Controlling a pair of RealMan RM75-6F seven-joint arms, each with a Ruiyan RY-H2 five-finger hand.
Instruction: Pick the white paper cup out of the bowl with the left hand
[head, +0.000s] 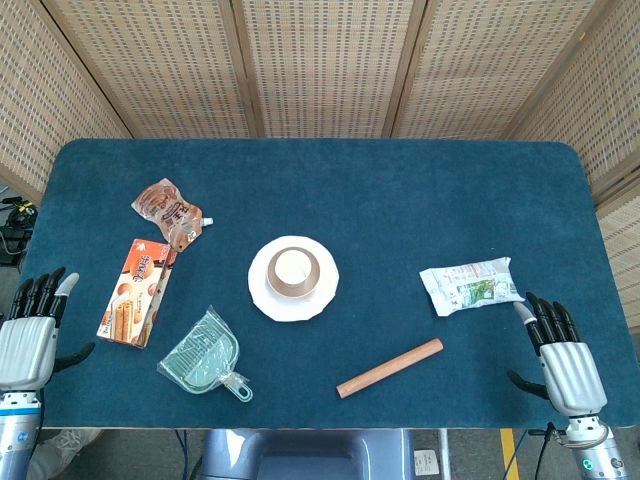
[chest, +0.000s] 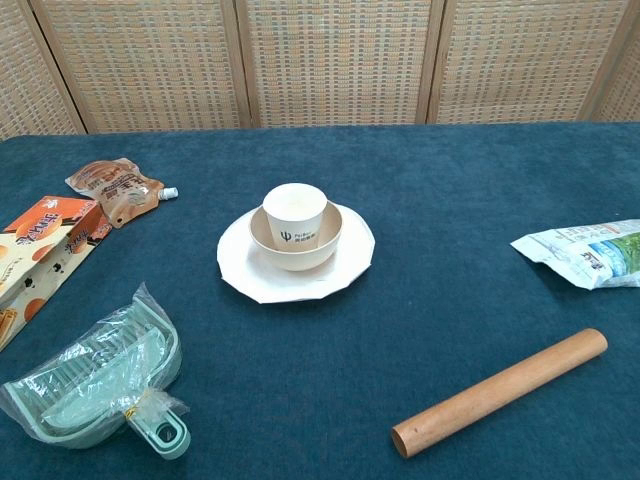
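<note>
Left hand (head: 28, 335), fingers apart & holding nothing, well left of bowl (chest: 296, 243) w/ white paper cup (chest: 294, 220) upright inside; right hand (head: 562, 352) likewise empty; risk: light cup tips or bowl drags along.

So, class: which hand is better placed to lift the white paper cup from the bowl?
Neither clearly: the cup sits mid-table. The left hand and the right hand both rest open at the near corners.
</note>
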